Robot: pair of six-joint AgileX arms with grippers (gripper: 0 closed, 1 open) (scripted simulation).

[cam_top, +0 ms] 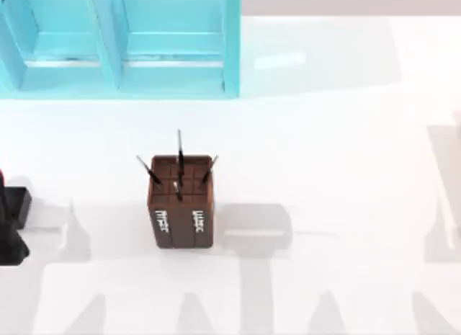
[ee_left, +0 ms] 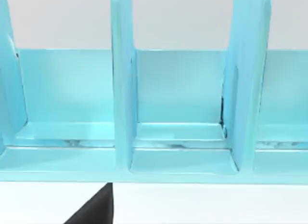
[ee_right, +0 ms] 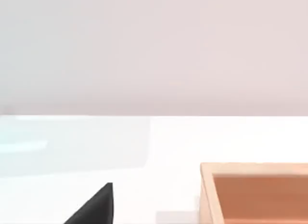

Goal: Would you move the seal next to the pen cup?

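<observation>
Stillness is the first thing one notices: nothing on the tabletop [cam_top: 346, 148] is being handled. The pen cup [cam_top: 181, 205], a brown box with white lettering on its side and thin dark pens standing out of its gridded top, stands upright near the middle of the tabletop, a little toward the left edge. Bare white surface lies on every side of it. A big light-blue cabinet [cam_top: 122, 54] fills the far left corner, well apart from the cup.

The left arm [cam_top: 11, 230] sits dark against the left edge, about level with the cup. Its wrist camera faces the cabinet's open compartments, and a black sliver of the left gripper [ee_left: 94, 209] shows low in that view. Whether its jaws are spread or pressed together I cannot tell. The right gripper [ee_right: 94, 209] shows as a similar black sliver over plain tabletop, near a tan open-topped box [ee_right: 207, 185]. I cannot tell the state of its jaws either.

Where the seal lies I cannot say from here, and neither gripper can be seen pinching anything. To my mind the task is at its very start, with the pickup not yet begun. The next move calls for finding the seal, bringing the nearer arm over it and closing on its knob or stem. After that comes setting it down upright just beside the cup, keeping clear of the pens.
</observation>
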